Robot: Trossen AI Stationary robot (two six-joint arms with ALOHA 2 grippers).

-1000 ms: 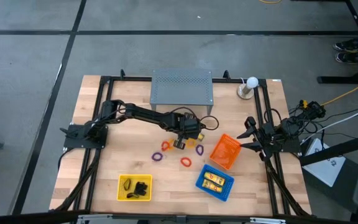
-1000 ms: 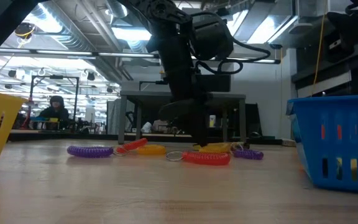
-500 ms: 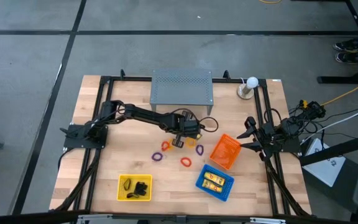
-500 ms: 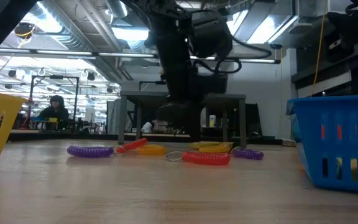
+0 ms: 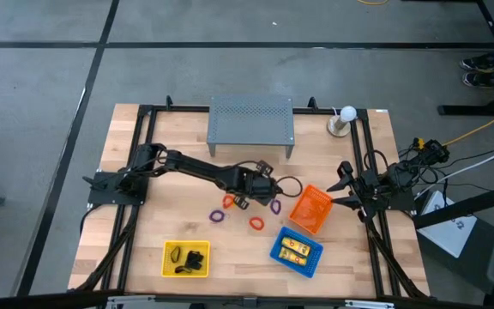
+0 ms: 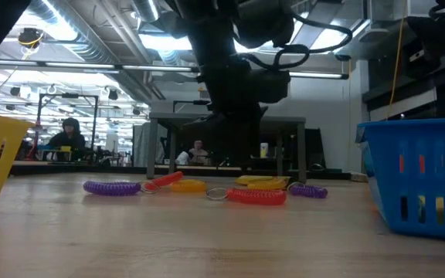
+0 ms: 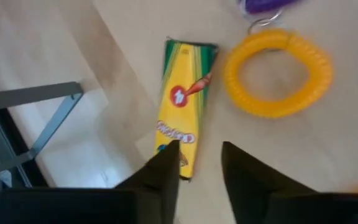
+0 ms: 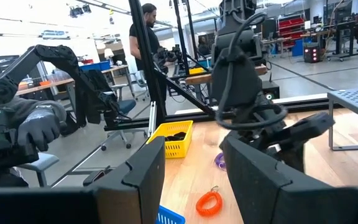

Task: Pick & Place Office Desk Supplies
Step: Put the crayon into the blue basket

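A yellow packet [image 7: 180, 121] lies flat on the wooden table [image 5: 178, 146], also seen in the low view [image 6: 263, 181]. My left gripper [image 7: 199, 152] hangs open just above its near end, in the middle of the table [image 5: 241, 201], touching nothing. Beside the packet lies a yellow loop [image 7: 277, 73]. An orange loop [image 5: 228, 201], a purple loop [image 5: 218, 216] and a red loop [image 5: 256, 223] lie around the gripper. My right gripper [image 8: 191, 168] waits open at the table's right edge [image 5: 343, 184] with nothing between its fingers.
An orange basket [image 5: 310, 209] stands right of the loops, a blue basket [image 5: 296, 249] with yellow packets near the front, and a yellow basket [image 5: 185, 258] with black clips at front left. A grey perforated shelf [image 5: 250, 120] stands at the back. People show in the room beyond.
My left gripper has gone up from the table beside the yellow packet and drawn slightly toward the table's left edge. The packet, which stood a little higher under the gripper a second ago, now lies flat on the table.
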